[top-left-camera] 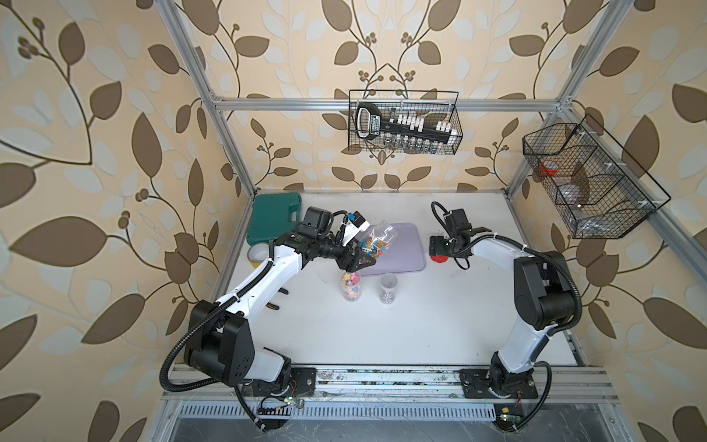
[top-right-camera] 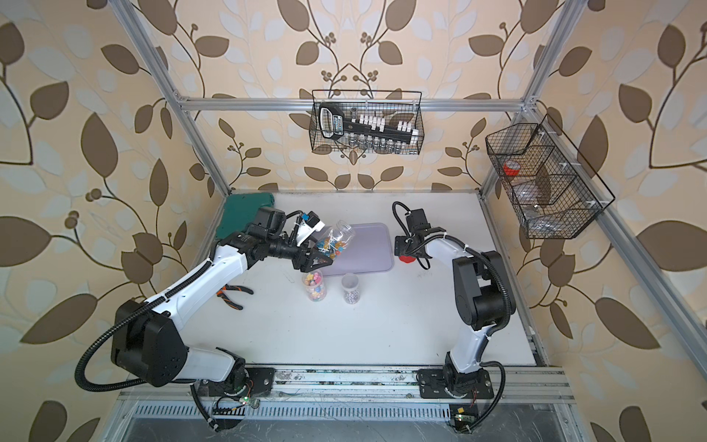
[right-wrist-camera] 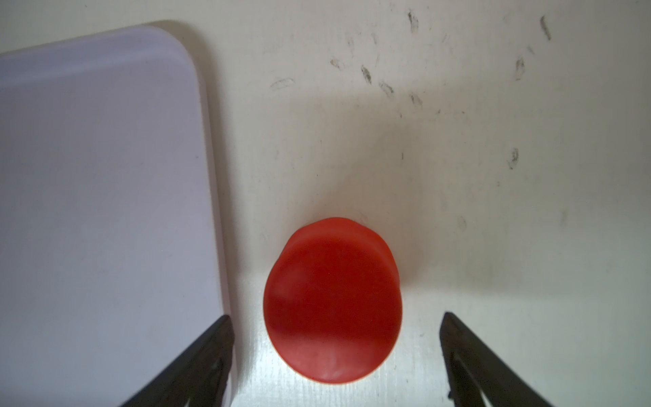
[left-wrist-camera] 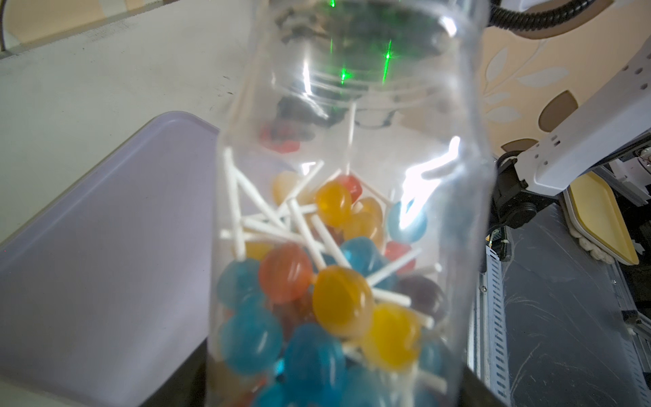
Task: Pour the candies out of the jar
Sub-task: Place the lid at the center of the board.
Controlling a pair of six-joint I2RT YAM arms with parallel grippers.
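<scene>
Lollipops [left-wrist-camera: 341, 303] crowd the jar [top-left-camera: 377, 239] clamped in the left gripper [top-left-camera: 361, 257]; tip its mouth lower over the tray [top-left-camera: 405, 252]. Right gripper [right-wrist-camera: 334, 315], jaws apart, hovers above the red lid [right-wrist-camera: 331, 282].

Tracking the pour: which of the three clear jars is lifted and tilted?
The lollipop jar, gripped by the left gripper and tipped toward the purple tray. The pastel-candy jar and the dark-and-white-candy jar stand upright on the table.

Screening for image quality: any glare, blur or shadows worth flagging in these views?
Left wrist: white glare streaks and green glints on the jar, nearest lollipops soft. Right wrist: red lid slightly soft, broad shadow across the table. Both top views: evenly lit.
</scene>
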